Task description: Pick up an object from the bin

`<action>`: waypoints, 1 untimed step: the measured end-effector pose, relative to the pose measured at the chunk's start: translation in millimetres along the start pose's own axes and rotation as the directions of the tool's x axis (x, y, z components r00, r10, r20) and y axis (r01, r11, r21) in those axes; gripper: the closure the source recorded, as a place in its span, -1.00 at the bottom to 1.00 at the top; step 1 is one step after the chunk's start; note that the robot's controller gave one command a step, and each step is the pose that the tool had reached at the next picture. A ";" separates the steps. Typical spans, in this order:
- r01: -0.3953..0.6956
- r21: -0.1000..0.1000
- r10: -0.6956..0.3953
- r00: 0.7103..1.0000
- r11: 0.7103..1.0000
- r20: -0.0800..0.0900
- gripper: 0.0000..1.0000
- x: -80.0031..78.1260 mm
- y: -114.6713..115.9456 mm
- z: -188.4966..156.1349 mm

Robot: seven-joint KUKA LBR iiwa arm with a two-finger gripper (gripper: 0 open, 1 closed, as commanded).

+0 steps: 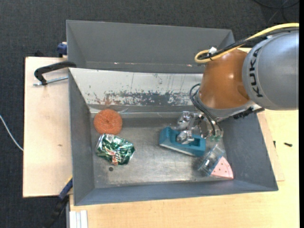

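Observation:
My gripper (pixel 189 133) hangs low at the right of the bin floor, directly over a flat teal blue object (pixel 170 139) that lies slanted there. Its metal fingers (pixel 183 136) stand on or just above the top of that blue piece. Whether they are closed on it I cannot make out. Just to the right and nearer the front lie a crumpled clear plastic piece (pixel 208 161) and a pink wedge (pixel 223 169) with small dark dots.
At the left of the floor sit an orange round scrubber (pixel 108 121) and, just in front of it, a crushed green can (pixel 115 149). The arm with its orange cover overhangs the bin's right back corner.

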State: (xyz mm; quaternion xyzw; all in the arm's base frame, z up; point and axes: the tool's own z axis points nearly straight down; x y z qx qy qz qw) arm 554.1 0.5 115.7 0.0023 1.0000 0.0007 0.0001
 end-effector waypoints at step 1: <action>-0.087 0.001 0.087 0.996 0.996 0.000 1.00 -5.0 7.2 -110.0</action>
